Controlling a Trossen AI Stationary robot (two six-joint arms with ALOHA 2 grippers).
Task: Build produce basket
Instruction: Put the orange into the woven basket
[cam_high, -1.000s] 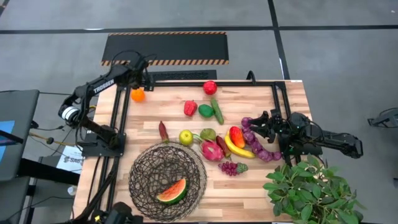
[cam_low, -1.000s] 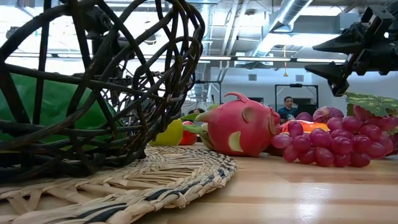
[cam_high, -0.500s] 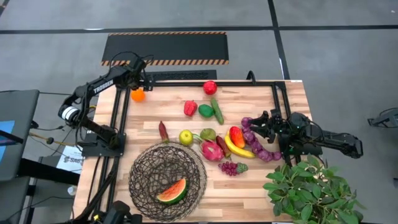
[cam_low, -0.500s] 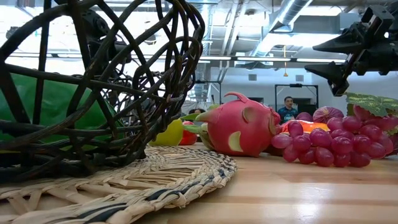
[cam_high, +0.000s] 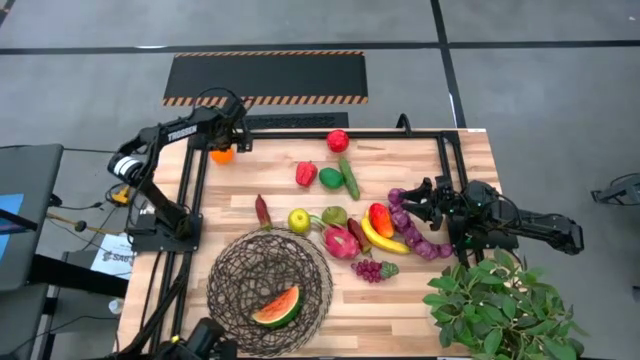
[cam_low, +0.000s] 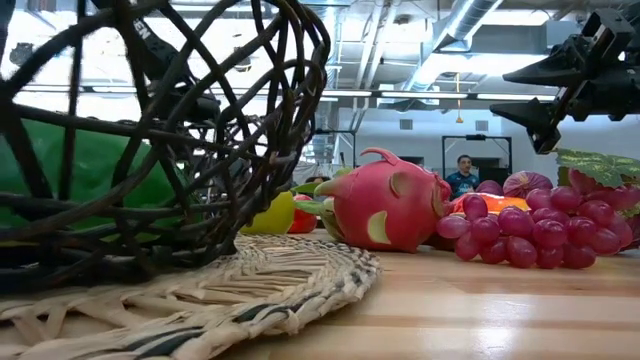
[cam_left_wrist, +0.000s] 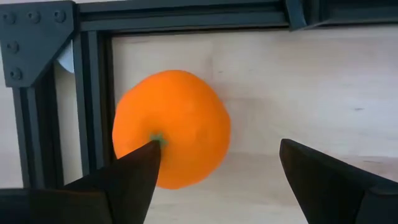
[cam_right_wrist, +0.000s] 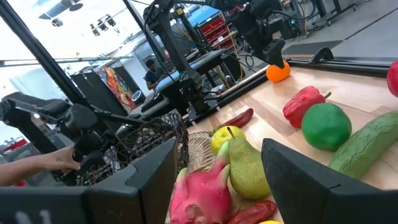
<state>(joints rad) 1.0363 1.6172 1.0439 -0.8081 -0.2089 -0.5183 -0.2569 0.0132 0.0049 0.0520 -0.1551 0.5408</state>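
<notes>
The dark woven wire basket (cam_high: 268, 290) sits on a straw mat (cam_low: 270, 285) near the table's near edge and holds a watermelon slice (cam_high: 277, 308). The orange (cam_high: 221, 155) lies at the far left corner beside the black frame. My left gripper (cam_high: 228, 140) is open and points down over it; in the left wrist view the orange (cam_left_wrist: 171, 127) shows just ahead of the left gripper (cam_left_wrist: 219, 149). My right gripper (cam_high: 410, 200) is open and hovers by the string of purple onions (cam_high: 415, 232). The dragonfruit (cam_high: 341, 241), banana (cam_high: 384, 242) and cucumber (cam_high: 349, 177) lie mid-table.
A red apple (cam_high: 338, 140), red pepper (cam_high: 305, 173), green round fruit (cam_high: 331, 178), yellow apple (cam_high: 298, 221) and pear (cam_high: 335, 215) lie scattered on the wood. A leafy green plant (cam_high: 495, 305) fills the near right corner. A black frame rail (cam_high: 300, 131) runs along the far edge.
My left arm has shifted: its elbow has swung in toward the table, and the gripper now covers more of the orange than before. The right arm and all the produce have stayed where they were.
</notes>
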